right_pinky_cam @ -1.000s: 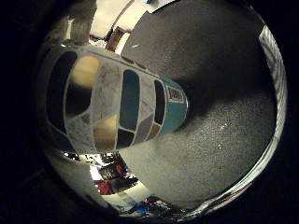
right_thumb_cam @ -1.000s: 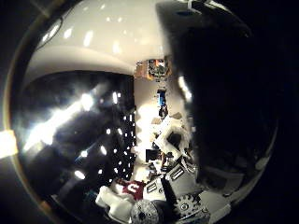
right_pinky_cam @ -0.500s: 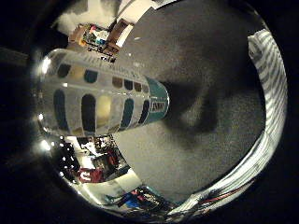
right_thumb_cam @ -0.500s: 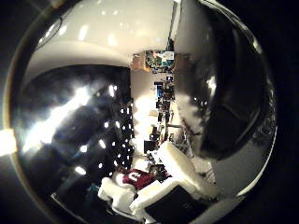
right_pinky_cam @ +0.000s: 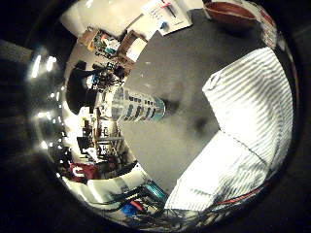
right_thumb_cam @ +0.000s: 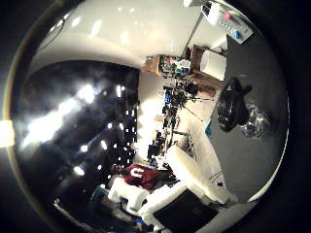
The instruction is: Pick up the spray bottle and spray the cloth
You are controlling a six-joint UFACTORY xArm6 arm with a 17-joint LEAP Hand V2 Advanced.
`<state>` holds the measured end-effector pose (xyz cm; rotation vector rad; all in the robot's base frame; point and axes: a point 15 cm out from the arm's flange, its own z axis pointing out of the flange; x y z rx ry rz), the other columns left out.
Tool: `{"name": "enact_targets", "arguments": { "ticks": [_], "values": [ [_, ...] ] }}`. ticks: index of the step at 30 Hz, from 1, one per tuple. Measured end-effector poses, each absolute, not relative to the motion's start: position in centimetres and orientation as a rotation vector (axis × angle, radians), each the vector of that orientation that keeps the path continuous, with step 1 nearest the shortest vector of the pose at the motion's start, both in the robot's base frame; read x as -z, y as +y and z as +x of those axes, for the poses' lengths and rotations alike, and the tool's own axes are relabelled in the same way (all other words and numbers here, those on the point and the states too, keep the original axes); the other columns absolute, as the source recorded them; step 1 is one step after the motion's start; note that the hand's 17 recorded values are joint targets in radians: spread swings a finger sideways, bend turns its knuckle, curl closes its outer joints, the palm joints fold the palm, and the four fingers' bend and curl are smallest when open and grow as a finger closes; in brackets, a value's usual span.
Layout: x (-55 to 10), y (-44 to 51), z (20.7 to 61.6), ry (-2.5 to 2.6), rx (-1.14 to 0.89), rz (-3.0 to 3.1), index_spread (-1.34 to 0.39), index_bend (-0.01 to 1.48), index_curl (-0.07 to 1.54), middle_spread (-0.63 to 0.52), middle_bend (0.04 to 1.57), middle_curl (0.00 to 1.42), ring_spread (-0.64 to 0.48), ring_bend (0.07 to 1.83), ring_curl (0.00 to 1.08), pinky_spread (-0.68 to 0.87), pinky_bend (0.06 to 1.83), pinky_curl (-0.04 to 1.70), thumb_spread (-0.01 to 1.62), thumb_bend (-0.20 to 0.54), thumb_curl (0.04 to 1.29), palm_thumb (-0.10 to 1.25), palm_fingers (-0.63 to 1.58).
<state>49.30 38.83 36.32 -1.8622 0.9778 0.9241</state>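
Fingers (right_thumb_cam: 194,174) of the white and black hand show in the thumb-side view as a pale length reaching out fairly straight, spread and closed on nothing. Below the palm lies the dark grey table (right_pinky_cam: 165,73). On it, close to the hand, rests a white cloth with fine grey stripes (right_pinky_cam: 248,111), folded and soft. Beside the cloth stands the tall patterned spray bottle with a teal end (right_pinky_cam: 133,104). It has a black trigger head and sits on the table, apart from the hand. It looks light, stiff and smooth, perhaps slippery. It is best taken round the neck just under the head, leaving the trigger reachable.
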Motion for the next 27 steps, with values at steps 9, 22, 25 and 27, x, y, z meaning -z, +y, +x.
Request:
{"name": "enact_targets", "arguments": {
  "ticks": [9, 22, 25, 27],
  "values": [
    [-38.0, 28.7, 46.3, 1.074, -0.82, -1.947, -0.24, 0.16, 0.28, 0.15, 0.19, 0.34, 0.18, 0.33, 0.27, 0.42, 0.37, 0.37, 1.11, -0.021, 0.37, 0.66, 0.1],
    [-37.3, 13.7, 41.9, 1.292, -0.632, -2.072, -0.24, 0.16, 0.28, 0.11, 0.22, 0.35, 0.19, 0.29, 0.26, 0.43, 0.37, 0.33, 1.11, -0.019, 0.38, 0.67, 0.15],
    [-37.3, 11.0, 40.9, 1.321, -0.629, -2.058, -0.25, 0.16, 0.28, 0.1, 0.21, 0.35, 0.19, 0.27, 0.25, 0.43, 0.37, 0.32, 1.1, -0.019, 0.39, 0.68, 0.16],
    [-37.0, 9.7, 40.2, 1.335, -0.629, -2.059, -0.25, 0.16, 0.28, 0.1, 0.21, 0.35, 0.19, 0.27, 0.25, 0.43, 0.37, 0.32, 1.1, -0.02, 0.39, 0.68, 0.16]
  ]
}}
